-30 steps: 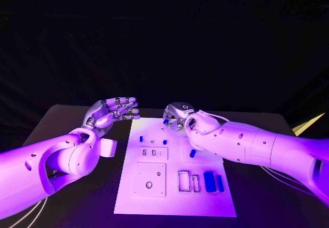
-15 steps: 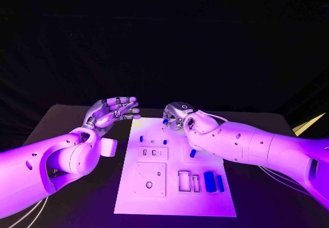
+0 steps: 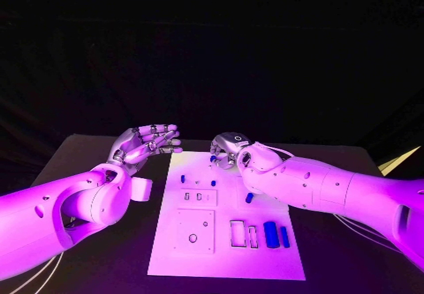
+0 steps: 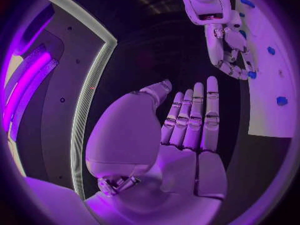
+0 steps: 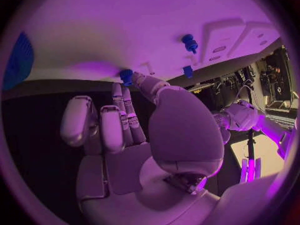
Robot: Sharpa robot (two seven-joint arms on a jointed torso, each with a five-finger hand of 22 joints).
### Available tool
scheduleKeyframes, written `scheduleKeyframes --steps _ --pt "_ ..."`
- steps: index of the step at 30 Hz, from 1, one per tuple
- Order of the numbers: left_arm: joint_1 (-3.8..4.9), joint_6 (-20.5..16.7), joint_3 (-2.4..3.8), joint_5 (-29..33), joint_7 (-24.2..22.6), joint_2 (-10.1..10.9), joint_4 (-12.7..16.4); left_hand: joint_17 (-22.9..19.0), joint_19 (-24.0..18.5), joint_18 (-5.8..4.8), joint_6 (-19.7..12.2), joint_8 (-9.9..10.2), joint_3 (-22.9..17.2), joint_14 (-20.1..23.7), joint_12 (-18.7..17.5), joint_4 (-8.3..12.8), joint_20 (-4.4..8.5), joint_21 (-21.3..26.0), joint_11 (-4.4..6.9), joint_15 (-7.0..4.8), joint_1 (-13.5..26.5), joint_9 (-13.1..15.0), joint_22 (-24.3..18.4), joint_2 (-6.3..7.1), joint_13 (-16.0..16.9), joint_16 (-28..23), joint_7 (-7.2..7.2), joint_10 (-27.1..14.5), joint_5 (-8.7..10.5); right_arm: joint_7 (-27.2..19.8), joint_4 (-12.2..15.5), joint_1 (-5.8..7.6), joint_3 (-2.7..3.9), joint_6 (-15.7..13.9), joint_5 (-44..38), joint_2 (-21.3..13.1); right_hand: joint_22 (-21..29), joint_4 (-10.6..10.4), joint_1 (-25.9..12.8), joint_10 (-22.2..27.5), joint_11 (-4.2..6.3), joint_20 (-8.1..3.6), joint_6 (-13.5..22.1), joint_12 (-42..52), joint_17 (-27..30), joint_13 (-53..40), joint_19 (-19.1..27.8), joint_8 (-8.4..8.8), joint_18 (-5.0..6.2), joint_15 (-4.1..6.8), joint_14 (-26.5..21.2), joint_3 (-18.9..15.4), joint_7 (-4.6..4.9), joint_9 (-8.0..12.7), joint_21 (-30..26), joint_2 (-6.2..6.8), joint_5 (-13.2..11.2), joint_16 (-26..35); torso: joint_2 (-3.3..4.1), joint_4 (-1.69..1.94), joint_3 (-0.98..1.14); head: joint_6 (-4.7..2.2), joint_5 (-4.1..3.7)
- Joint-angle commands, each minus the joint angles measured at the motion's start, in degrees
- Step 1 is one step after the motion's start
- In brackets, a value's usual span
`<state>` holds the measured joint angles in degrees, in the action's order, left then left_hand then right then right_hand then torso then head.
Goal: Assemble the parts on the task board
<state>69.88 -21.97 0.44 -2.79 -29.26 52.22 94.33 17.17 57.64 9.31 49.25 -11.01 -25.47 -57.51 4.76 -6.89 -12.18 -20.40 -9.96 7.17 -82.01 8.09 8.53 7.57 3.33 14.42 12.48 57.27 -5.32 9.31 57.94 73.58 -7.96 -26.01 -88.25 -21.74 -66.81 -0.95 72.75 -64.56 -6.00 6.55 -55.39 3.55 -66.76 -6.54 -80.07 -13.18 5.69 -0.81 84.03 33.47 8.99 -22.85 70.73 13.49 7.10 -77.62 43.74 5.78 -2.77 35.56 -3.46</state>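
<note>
The bench (image 3: pixel 106 153) carries the white task board (image 3: pixel 225 257), a stiff flat plate. The left hand (image 3: pixel 146 144) is raised beside its far left corner, fingers straight, holding nothing. The right hand (image 3: pixel 228 149) is at the board's far edge and has its fingertips at a small blue part (image 5: pixel 126 75), not yet gripping it. This part looks light, hard and smooth (so probably slippery); I would take it by its sides.
</note>
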Motion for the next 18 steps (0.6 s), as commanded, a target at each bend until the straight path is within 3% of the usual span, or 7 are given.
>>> scheduleKeyframes --steps 1,5,8,11,18 --pt "0.12 0.21 0.06 -0.04 -0.04 -0.05 0.1 1.0 -0.13 0.8 -0.07 -0.92 -1.4 0.71 -0.81 -0.28 0.35 -1.07 -0.08 -0.1 0.4 1.11 0.89 0.84 0.56 0.78 0.19 0.16 -0.19 -0.27 0.29 -0.03 -0.01 0.16 0.15 -0.21 2.91 0.04 -0.87 3.84 -0.14 0.17 1.62 -0.07 2.09 0.73 2.48 1.61 0.24 -0.28 0.75 0.67 0.35 -0.27 -3.03 0.24 0.63 1.54 0.01 -0.09 0.05 0.1 0.0" --pt "0.13 0.19 0.06 -0.04 -0.04 0.03 0.07 1.0 -0.13 0.8 -0.07 -0.92 -1.4 0.71 -0.81 -0.28 0.35 -1.07 -0.08 -0.1 0.4 1.11 0.89 0.84 0.56 0.78 0.19 0.16 -0.19 -0.44 1.02 -0.02 -0.01 -1.08 0.21 -0.97 5.49 -0.54 0.06 5.2 -0.11 0.23 3.61 0.09 4.21 0.64 3.27 3.55 0.74 -0.29 0.36 -3.99 0.29 0.16 -5.88 0.26 0.82 2.76 0.02 -0.1 0.09 0.08 0.07" --pt "0.14 0.19 0.05 -0.04 -0.04 0.09 -0.01 1.0 -0.13 0.8 -0.07 -0.92 -1.4 0.71 -0.81 -0.28 0.35 -1.07 -0.08 -0.1 0.4 1.11 0.89 0.84 0.56 0.78 0.19 0.16 -0.19 -0.51 2.33 0.0 -0.01 -1.82 0.22 -2.29 7.09 -2.01 3.22 6.92 -0.27 0.28 3.79 0.11 5.45 0.34 3.34 4.73 0.98 -0.36 0.23 -11.96 -0.05 0.43 -7.94 -1.1 1.13 3.31 -0.02 -0.14 0.13 0.01 0.09" --pt "0.14 0.22 0.05 -0.04 -0.03 0.26 -0.06 1.0 -0.13 0.8 -0.07 -0.92 -1.4 0.71 -0.81 -0.28 0.35 -1.07 -0.08 -0.1 0.4 1.11 0.89 0.84 0.56 0.78 0.19 0.16 -0.19 -0.47 4.39 0.07 0.07 -2.27 0.28 -4.3 7.51 -3.07 4.67 7.03 -0.26 0.28 3.58 0.18 5.96 0.14 3.25 5.12 1.04 -0.35 0.15 -14.49 -0.17 0.54 -8.59 -1.51 1.18 3.53 -0.08 -0.27 0.18 -0.03 0.19" --pt "0.14 0.28 0.05 -0.02 -0.01 0.83 -0.14 1.0 -0.13 0.8 -0.07 -0.92 -1.4 0.71 -0.81 -0.28 0.35 -1.07 -0.08 -0.1 0.4 1.11 0.89 0.84 0.56 0.78 0.19 0.16 -0.19 -0.84 12.21 1.1 1.03 -3.46 4.66 -12.96 4.51 -4.64 5.83 2.61 0.37 -0.14 2.23 1.34 4.27 -0.96 1.46 5.37 0.4 0.15 0.72 -14.61 0.19 0.61 -6.13 -1.86 1.09 2.31 -0.14 -1.0 0.53 -0.35 0.25"
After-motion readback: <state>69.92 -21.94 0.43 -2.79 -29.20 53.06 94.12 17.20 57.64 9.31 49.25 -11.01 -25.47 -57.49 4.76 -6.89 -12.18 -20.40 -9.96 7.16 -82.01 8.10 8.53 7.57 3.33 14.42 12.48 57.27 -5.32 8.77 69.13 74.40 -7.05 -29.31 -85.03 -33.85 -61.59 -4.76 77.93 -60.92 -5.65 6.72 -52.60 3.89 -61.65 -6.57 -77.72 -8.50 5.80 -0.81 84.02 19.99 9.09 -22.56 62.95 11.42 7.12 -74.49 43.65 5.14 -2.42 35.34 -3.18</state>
